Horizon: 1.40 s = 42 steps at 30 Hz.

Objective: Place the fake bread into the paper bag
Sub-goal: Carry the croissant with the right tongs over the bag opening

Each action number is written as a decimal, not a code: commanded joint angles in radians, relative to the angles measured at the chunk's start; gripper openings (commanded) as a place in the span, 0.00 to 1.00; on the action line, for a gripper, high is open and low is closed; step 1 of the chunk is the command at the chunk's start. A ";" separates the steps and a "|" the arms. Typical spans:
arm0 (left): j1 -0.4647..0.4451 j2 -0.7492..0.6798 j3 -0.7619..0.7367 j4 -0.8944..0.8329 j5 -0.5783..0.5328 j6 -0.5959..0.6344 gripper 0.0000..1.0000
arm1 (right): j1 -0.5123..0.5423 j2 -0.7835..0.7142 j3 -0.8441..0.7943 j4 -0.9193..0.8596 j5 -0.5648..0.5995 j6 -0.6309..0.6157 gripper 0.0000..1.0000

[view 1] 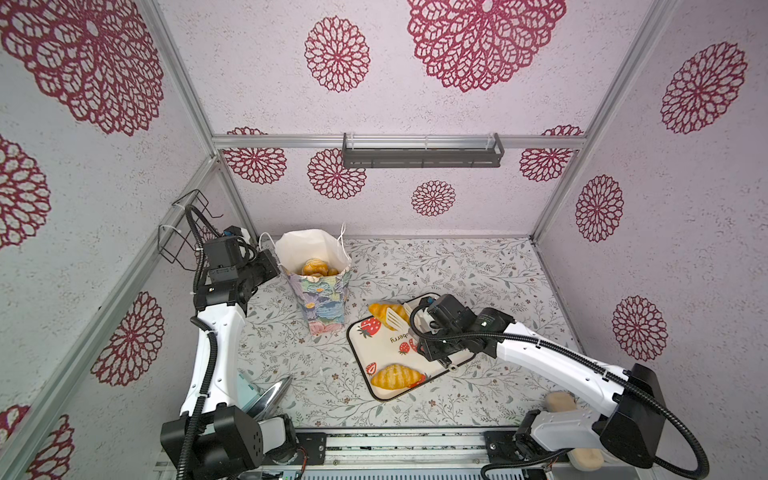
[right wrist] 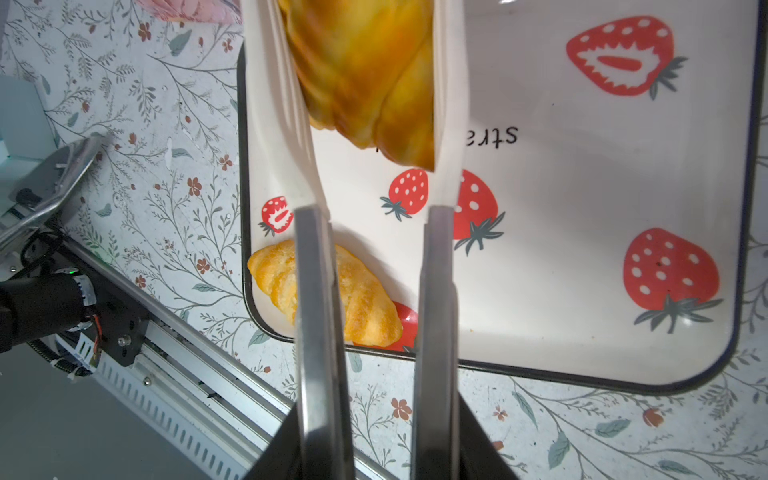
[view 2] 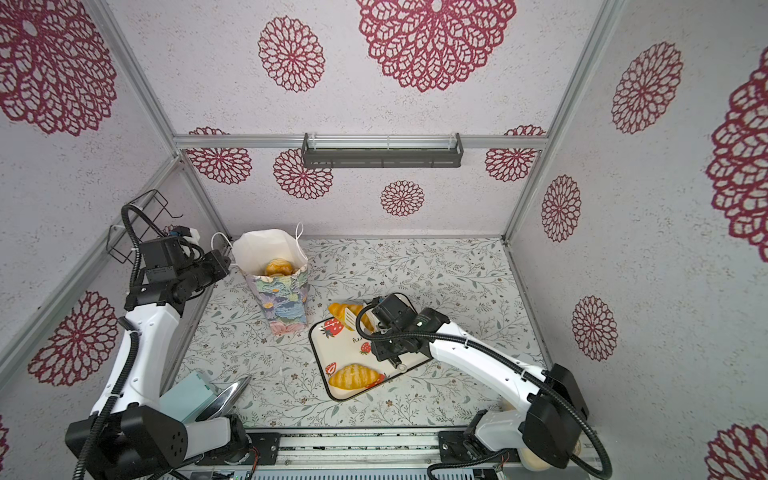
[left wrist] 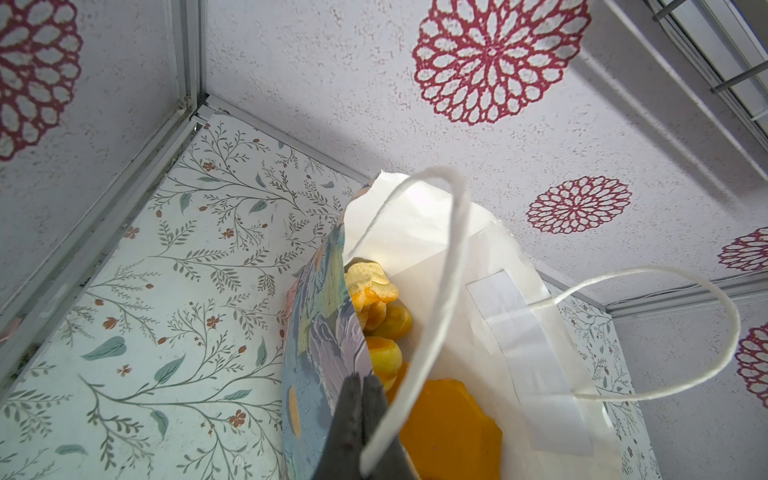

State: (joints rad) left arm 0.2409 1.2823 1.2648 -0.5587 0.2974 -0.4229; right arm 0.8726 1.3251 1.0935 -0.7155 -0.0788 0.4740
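Observation:
The paper bag (view 1: 326, 301) (view 2: 286, 301) stands upright at the back left, its white inside showing. Several pieces of fake bread (view 1: 316, 268) (view 2: 278, 267) (left wrist: 449, 424) lie in it. My left gripper (view 1: 276, 264) (view 2: 230, 262) (left wrist: 361, 386) is shut on the bag's rim (left wrist: 320, 332), beside a cord handle. My right gripper (view 1: 424, 323) (view 2: 380, 326) (right wrist: 376, 440) is shut on metal tongs (right wrist: 316, 291) with white tips. Those tips pinch a croissant (view 1: 383, 311) (view 2: 345, 311) (right wrist: 365, 70) over the far corner of the strawberry tray (view 1: 386, 349) (view 2: 345, 353) (right wrist: 582, 208). Another croissant (view 1: 395, 376) (view 2: 355, 376) (right wrist: 365, 307) lies on the tray's near corner.
A shiny metal scoop (view 1: 272, 395) (view 2: 226, 397) and a teal box (view 2: 187, 397) sit by the left arm's base. A wire basket (view 1: 183, 228) hangs on the left wall and a grey shelf (view 1: 422, 151) on the back wall. A beige lump (view 1: 561, 401) lies near the right arm's base.

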 commanded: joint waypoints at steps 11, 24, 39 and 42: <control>-0.001 -0.012 -0.002 -0.005 -0.004 0.000 0.00 | -0.009 -0.080 0.103 0.080 0.011 0.029 0.40; -0.001 -0.012 -0.003 -0.006 -0.004 0.000 0.00 | -0.010 -0.078 0.180 0.093 0.007 0.024 0.40; -0.003 -0.011 -0.002 -0.007 -0.001 0.001 0.00 | -0.009 -0.052 0.269 0.110 -0.007 0.011 0.40; -0.004 -0.012 -0.002 -0.007 -0.003 0.002 0.00 | -0.008 -0.044 0.286 0.114 -0.011 0.007 0.40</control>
State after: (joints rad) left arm 0.2401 1.2823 1.2648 -0.5587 0.2974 -0.4229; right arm 0.8684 1.2900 1.3243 -0.6655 -0.0830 0.4904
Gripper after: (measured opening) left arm 0.045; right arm 0.405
